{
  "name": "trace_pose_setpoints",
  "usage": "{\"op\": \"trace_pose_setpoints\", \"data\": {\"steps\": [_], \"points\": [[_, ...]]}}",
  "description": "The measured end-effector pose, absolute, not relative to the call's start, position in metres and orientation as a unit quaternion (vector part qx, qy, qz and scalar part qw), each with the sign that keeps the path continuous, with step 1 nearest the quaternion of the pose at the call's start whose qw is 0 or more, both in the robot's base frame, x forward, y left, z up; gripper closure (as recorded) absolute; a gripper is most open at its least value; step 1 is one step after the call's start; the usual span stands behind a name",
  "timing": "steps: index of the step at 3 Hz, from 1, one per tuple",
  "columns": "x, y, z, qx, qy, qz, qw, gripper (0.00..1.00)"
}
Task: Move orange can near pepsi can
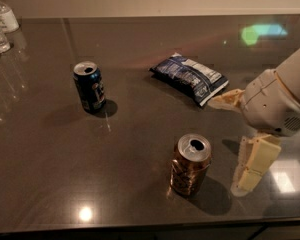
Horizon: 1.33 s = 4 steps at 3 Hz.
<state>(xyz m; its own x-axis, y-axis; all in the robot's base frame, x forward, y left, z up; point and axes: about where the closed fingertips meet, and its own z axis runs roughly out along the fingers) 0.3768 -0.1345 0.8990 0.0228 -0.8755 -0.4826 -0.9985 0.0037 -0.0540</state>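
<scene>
Camera view: my cream two-finger gripper (225,145) sits at the right, fingers spread wide and holding nothing, just right of the coppery orange can (190,165), which stands upright at the near side. The dark navy pepsi can (89,87) stands well apart, farther left.

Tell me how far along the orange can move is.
Done: nothing; the coppery orange drink can stands apart from the navy-blue pepsi can. In hand: the gripper hovers just right of the orange can in view, jaws open, not touching it. Left: grasping, carrying and setting it by the pepsi can.
</scene>
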Motion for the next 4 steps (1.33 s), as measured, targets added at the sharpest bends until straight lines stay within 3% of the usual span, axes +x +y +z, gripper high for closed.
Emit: {"op": "trace_pose_setpoints", "data": {"steps": [3, 4], "points": [[0.353, -0.076, 0.892, -0.716, 0.615, 0.247, 0.222, 0.0], [0.349, -0.068, 0.897, -0.717, 0.606, 0.264, 0.222, 0.18]]}}
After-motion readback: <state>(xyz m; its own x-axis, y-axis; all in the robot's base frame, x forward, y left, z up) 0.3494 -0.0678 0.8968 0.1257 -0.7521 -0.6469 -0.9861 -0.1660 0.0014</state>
